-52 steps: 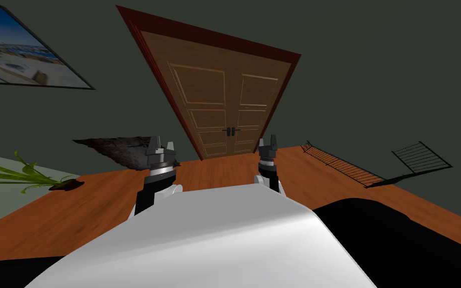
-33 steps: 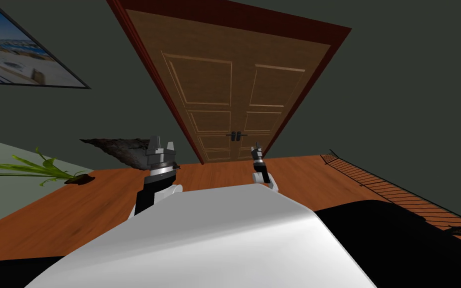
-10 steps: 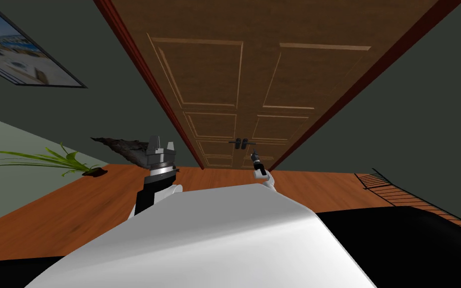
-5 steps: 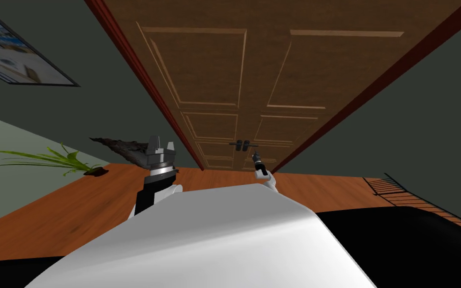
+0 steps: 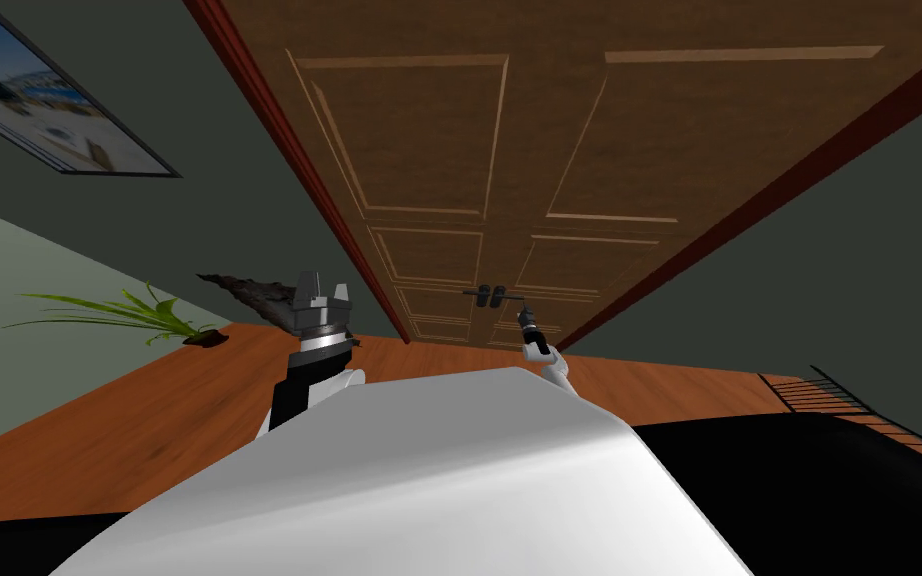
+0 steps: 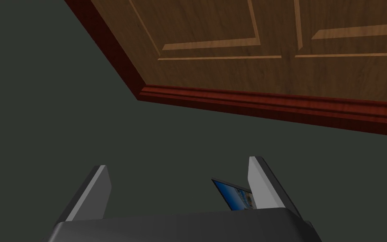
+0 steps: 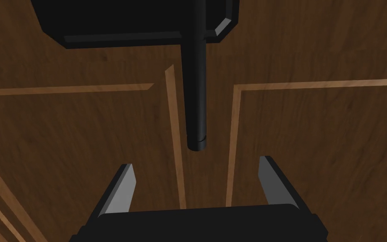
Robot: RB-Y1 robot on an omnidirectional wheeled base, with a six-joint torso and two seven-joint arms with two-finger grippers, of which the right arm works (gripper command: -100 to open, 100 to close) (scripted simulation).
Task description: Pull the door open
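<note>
Right wrist view puts your right pincer [image 7: 195, 162], spread open and empty, just short of the black handle [image 7: 193, 96] on the brown door [image 7: 314, 138], its long axis running straight ahead from between the fingers [image 7: 121, 189].

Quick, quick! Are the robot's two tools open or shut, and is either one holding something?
Left tool: open, holding nothing.
Right tool: open, holding nothing; the black door handle is just ahead of it.

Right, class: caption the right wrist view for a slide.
Open right tool faces the tip of a black lever handle on a brown panelled door.
</note>
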